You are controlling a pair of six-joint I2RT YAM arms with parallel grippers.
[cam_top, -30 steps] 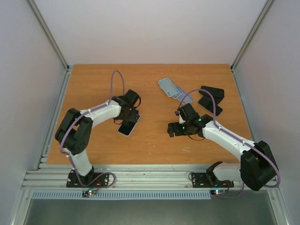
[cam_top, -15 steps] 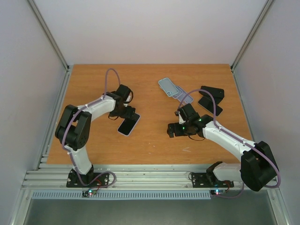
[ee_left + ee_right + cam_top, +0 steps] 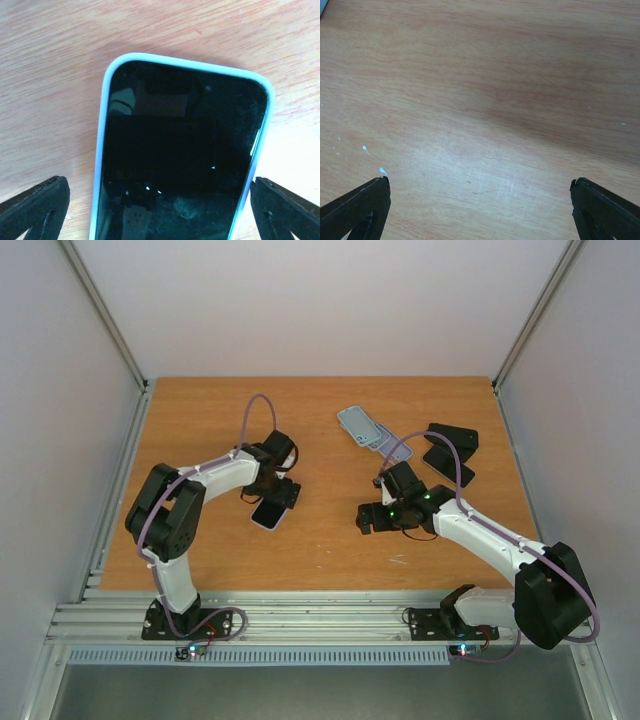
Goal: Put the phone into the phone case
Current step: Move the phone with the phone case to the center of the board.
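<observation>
Orange wood-grain counter (image 3: 330,540), phone (image 3: 180,150) lying flat beneath the left tool (image 3: 159,190).
Black fingers (image 3: 35,205) of the left tool stand spread wide either side of the phone, touching neither edge; the right tool (image 3: 480,190) is spread too, over bare wood. The phone is a glossy black slab, smudged, with a smooth pale blue rounded rim, well apart from the pale blue-grey case (image 3: 360,426) at the counter's far side. Slick glass and rounded edges could, I reckon, let it skid or twist away if the fingers close off-centre, and hard fingertips dropping too low could scrape the screen.
</observation>
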